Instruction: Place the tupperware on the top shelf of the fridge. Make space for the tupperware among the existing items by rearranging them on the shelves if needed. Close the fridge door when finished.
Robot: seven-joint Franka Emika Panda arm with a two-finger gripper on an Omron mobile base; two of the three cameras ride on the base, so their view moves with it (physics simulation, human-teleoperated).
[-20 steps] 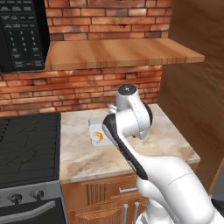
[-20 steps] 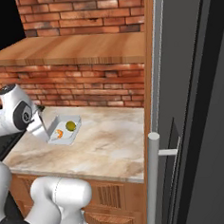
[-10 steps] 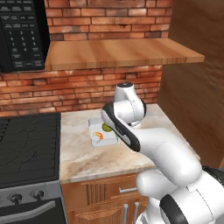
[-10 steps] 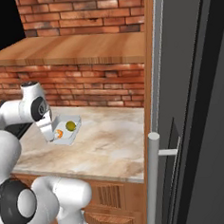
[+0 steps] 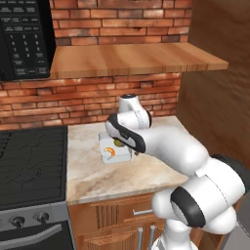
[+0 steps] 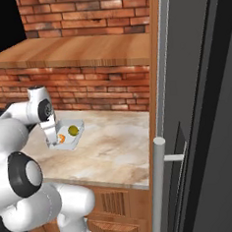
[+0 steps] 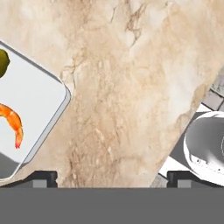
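The tupperware (image 5: 114, 149) is a shallow white container lying on the marble counter (image 5: 146, 171), with an olive-green ball (image 6: 72, 129) and an orange curved piece (image 7: 13, 120) inside. In the hand view the tupperware (image 7: 30, 105) lies to the left. My gripper (image 7: 112, 178) hangs open over bare counter beside it, fingers wide apart and holding nothing. In the right base view the hand (image 6: 51, 135) points down at the container's left edge. The fridge (image 6: 196, 106) is the grey door at the right, with a vertical bar handle (image 6: 159, 183). Its shelves and inner items are hidden.
A black stove (image 5: 29, 161) borders the counter on the left, under a black microwave (image 5: 22, 36). A wooden shelf (image 5: 132, 58) juts out from the brick wall above the counter. A wooden side panel (image 5: 215, 97) closes the counter's right end.
My hand has swung over the counter towards the tupperware, and the arm has moved higher across the picture. The tupperware has not moved.
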